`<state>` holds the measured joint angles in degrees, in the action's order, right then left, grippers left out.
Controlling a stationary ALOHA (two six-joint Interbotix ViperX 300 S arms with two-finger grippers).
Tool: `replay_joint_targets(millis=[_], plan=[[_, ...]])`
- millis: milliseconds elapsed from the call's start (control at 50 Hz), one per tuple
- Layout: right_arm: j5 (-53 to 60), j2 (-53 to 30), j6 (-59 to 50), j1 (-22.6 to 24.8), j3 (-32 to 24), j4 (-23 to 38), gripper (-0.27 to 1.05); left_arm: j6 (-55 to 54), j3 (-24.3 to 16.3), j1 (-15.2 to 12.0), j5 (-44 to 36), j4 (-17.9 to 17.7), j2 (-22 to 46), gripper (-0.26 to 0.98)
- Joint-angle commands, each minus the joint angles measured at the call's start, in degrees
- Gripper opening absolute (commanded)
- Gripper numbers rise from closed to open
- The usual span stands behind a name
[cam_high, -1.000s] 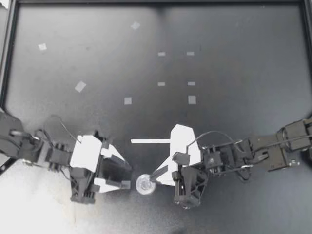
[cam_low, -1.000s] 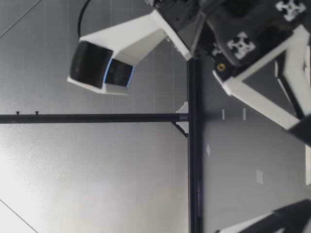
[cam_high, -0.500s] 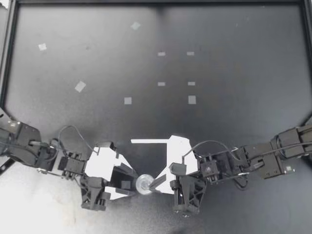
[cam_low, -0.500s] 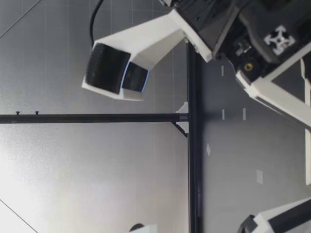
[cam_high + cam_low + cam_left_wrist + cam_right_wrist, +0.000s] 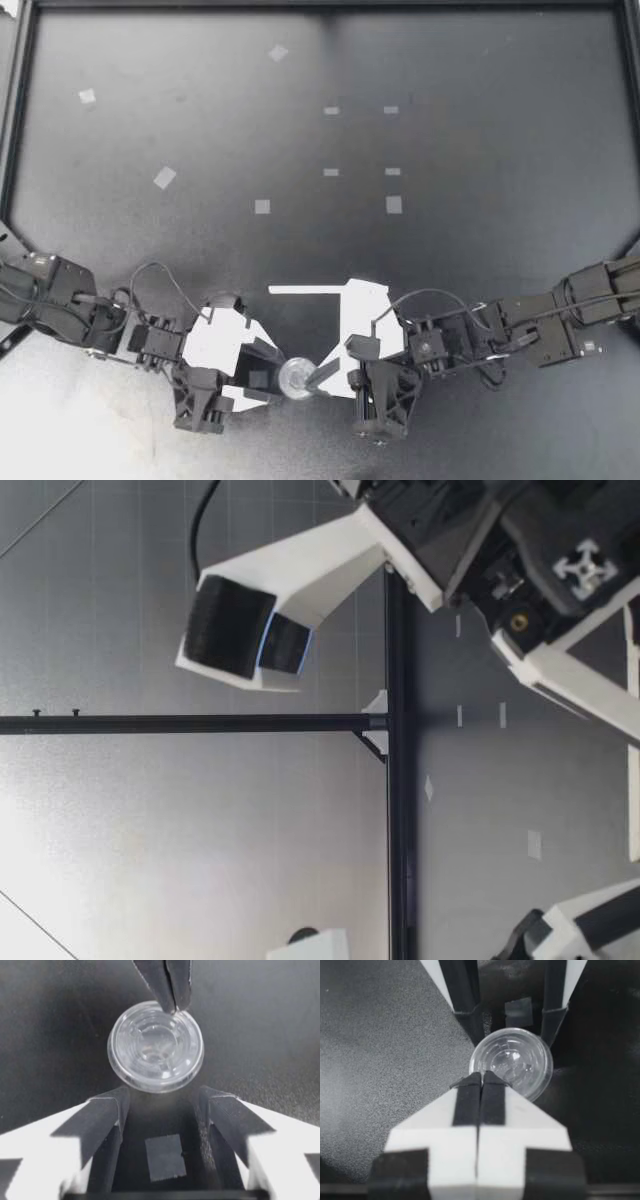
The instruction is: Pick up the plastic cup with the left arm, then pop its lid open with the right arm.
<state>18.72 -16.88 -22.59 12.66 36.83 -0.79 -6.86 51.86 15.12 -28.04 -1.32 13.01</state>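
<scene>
Close to the near edge of the black surface, about midway along it, a small clear round cup sits between the two arms. My left hand faces it from one side with its fingers spread apart. My right hand faces it from the other side with its fingers pressed together.

The left wrist view makes plain what the top view blurs. The cup is just ahead of the spread fingertips, and the right hand reaches its far rim with both tips side by side. A grey tape square lies on the surface between the left fingers.

The right wrist view shows no gap between its own fingers. Their tips are at the rim of the cup, and the left fingers flank its other side.

The low view shows the right arm's white camera housing, raised above the surface.

Farther out, white tape marks dot the surface toward its far edge.
</scene>
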Motion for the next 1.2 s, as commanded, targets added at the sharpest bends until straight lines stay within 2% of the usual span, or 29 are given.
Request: replay_joint_targets(millis=[0,480,920,1180], plan=[[-0.18,0.97,0.09,-0.44,-1.05,0.09,-0.17,0.18,-1.14,0.18,-0.97,-0.18,-0.35,0.56],[-3.52,0.88,0.09,-1.41,-0.97,0.09,-0.17,4.04,-2.02,-0.26,-2.37,-4.13,0.09,0.56],[-3.16,0.70,0.26,-1.41,-1.14,0.09,-0.17,3.52,-3.52,-0.26,0.97,-8.79,0.18,0.55],[-2.72,0.44,0.26,-1.41,-1.14,0.09,-0.17,3.60,-4.48,-0.26,1.05,-9.05,0.70,0.43]])
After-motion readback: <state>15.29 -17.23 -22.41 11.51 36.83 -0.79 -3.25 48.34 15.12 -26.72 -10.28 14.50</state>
